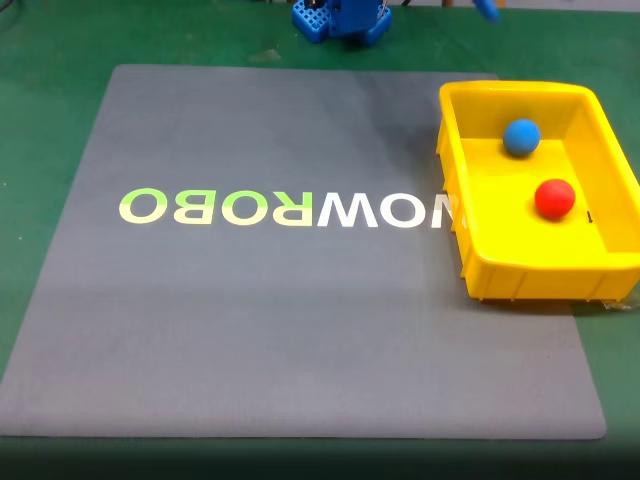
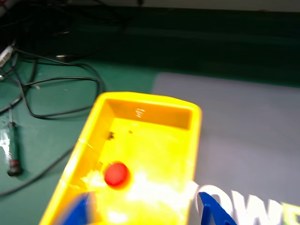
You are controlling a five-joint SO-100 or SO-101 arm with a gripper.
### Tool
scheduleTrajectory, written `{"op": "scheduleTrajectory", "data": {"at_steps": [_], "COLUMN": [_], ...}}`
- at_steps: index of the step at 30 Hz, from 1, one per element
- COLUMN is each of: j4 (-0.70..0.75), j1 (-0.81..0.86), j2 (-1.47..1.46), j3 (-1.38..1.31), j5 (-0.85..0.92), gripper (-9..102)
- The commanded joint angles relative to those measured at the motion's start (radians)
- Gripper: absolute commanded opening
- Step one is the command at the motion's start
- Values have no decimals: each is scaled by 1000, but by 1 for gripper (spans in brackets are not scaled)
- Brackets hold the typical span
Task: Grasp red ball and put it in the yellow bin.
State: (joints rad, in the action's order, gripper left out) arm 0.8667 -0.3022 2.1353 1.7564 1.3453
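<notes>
**Green table, grey mat**

Green table (image 1: 40, 120) covered mostly by a grey mat (image 1: 300, 330) printed with mirrored "ROBO" lettering (image 1: 290, 208). Yellow bin (image 1: 480, 250) resting on the mat's right edge in the fixed view, overlapping the lettering. Black cables (image 2: 51, 89) strewn across the bare green surface left of the bin in the wrist view.

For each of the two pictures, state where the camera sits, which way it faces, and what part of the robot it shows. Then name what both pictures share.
Fixed view: high at the mat's near edge, looking down across it to the arm's base.
Wrist view: on the arm, looking down into the bin; blue fingers show at the bottom edge.
Shared: bin, red ball, mat lettering.
</notes>
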Motion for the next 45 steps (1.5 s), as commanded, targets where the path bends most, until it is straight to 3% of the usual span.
{"op": "scheduleTrajectory", "data": {"at_steps": [1, 11, 17, 27, 37, 45], "j4": [86, 118, 118, 192, 448, 465], "j1": [89, 293, 316, 333, 341, 353], "j2": [218, 798, 928, 1118, 1190, 1172], "j3": [57, 770, 1085, 1341, 1345, 1345], "j5": [35, 143, 150, 160, 120, 150], "gripper": [0, 0, 0, 0, 0, 0]}}
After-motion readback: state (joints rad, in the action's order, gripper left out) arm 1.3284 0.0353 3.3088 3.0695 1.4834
